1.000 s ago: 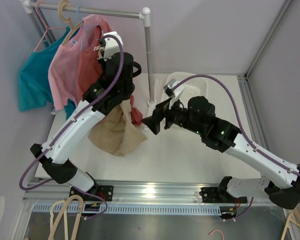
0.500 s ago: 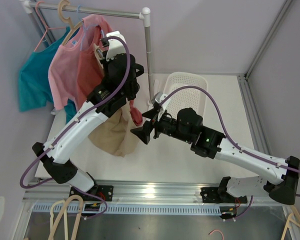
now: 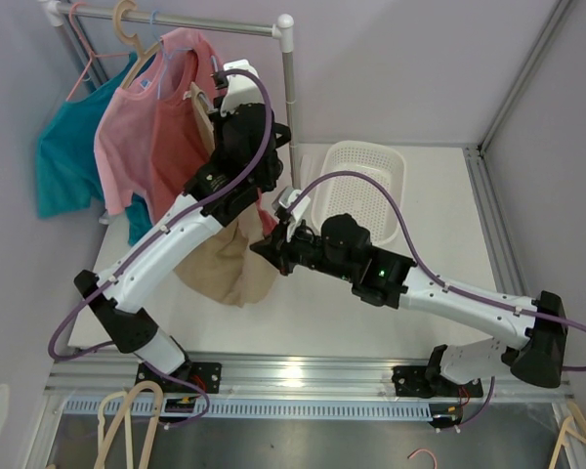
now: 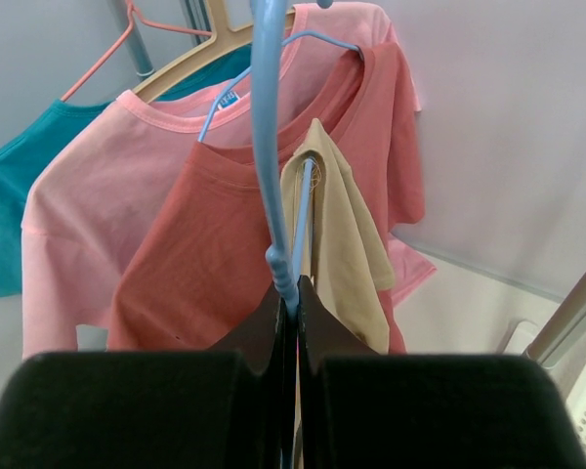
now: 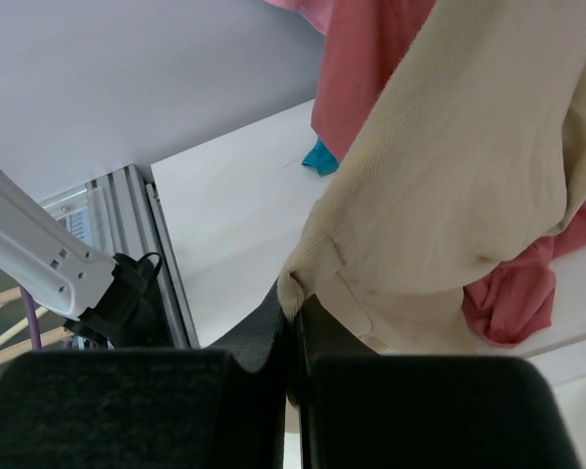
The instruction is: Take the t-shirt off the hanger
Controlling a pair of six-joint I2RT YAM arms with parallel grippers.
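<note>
- The left hand (image 4: 291, 293) is clamped tight on the light-blue plastic hanger (image 4: 264, 147), right at its stem. I reckon that's so the hanger can't swing and the shirt dangles free.
- The beige cotton t-shirt (image 4: 344, 234) is only half on. It's draped over one arm of the hanger and droops in a bunch below it.
- The right hand (image 5: 293, 311) sits well below the hanger, pinched shut on a fold of the shirt.
- Seems like one hand anchors while the other is set to drag the cloth down and off.
- A white plastic laundry basket (image 3: 361, 147) sits on the bench (image 3: 449, 215) to the hanger's right, probably the drop spot.
</note>
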